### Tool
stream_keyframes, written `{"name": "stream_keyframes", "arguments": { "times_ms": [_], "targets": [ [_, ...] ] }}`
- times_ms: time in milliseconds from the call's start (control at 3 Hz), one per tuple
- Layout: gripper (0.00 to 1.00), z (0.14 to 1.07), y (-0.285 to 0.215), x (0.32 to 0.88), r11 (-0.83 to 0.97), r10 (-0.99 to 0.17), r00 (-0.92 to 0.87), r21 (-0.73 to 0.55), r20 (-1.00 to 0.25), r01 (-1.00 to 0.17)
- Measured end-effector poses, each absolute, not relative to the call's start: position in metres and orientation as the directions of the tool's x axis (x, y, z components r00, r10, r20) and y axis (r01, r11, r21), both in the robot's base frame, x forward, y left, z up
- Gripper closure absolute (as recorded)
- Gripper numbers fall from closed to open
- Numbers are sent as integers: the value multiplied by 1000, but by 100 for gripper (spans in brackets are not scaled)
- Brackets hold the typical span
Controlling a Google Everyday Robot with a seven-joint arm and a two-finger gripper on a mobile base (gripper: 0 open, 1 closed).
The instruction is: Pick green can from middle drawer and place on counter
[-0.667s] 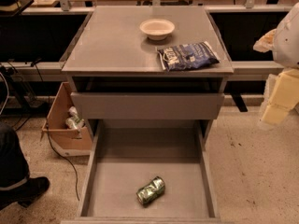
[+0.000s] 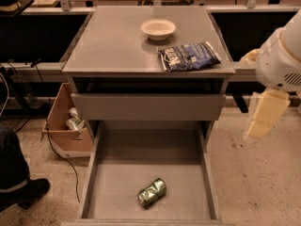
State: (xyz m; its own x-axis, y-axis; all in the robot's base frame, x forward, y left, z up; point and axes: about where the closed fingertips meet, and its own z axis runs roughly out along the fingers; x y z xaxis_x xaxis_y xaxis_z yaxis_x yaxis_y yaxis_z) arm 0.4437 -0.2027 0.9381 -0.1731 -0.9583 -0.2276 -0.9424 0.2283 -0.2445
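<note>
Green can lying on middle drawer floor, clear of walls — pincer outside right, grip open and empty.

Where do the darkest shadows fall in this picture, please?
Camera view: the darkest band lies under the counter, above the upper drawer; the middle drawer is dim at its back; the gripper, at the right edge, is brightly lit.

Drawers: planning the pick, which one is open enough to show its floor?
The middle drawer, holding the green can; the shallower drawer above shows only its front panel. The end effector hangs right of both.
</note>
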Motion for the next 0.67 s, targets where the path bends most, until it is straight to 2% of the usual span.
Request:
{"name": "stream_keyframes", "arguments": {
  "times_ms": [667],
  "targets": [
    [0, 793, -165, 466, 101, -957, -51, -165, -285, -981]
  ]
}}
